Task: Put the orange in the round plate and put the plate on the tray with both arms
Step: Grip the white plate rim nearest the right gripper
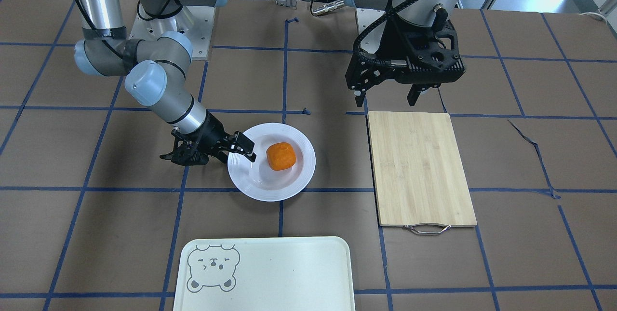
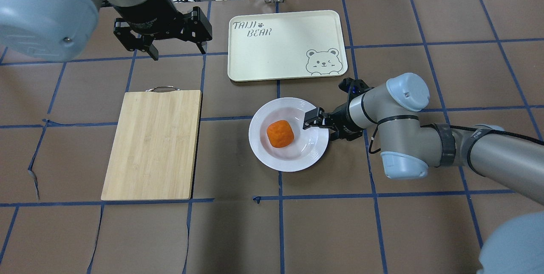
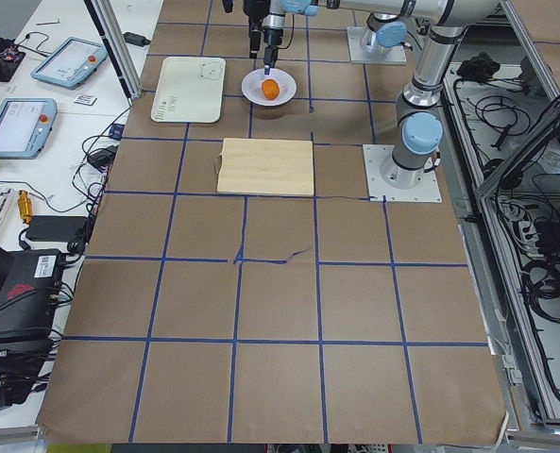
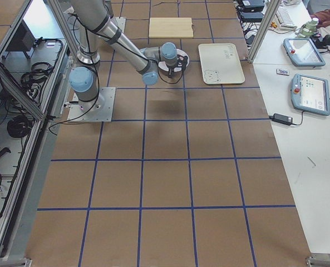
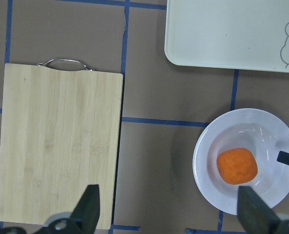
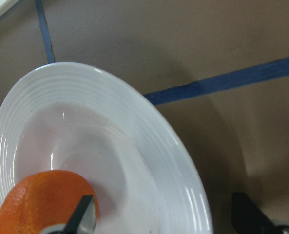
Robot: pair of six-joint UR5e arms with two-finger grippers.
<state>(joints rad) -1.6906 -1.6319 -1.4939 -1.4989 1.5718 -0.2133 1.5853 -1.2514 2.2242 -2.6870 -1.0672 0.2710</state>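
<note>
Orange, dimpled, centred in glossy ridged round plate.
Right gripper spread astride plate rim; left gripper spread wide, aloft; cream tray near, not touching.

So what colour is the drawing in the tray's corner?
Grey: a bear face on the pale cream tray, clearest in the overhead exterior view.

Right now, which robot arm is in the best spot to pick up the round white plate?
The right. Its black right gripper sits open astride the rim of the glossy white round plate, beside the small orange. The left gripper hangs open far off, past the bamboo cutting board.
</note>
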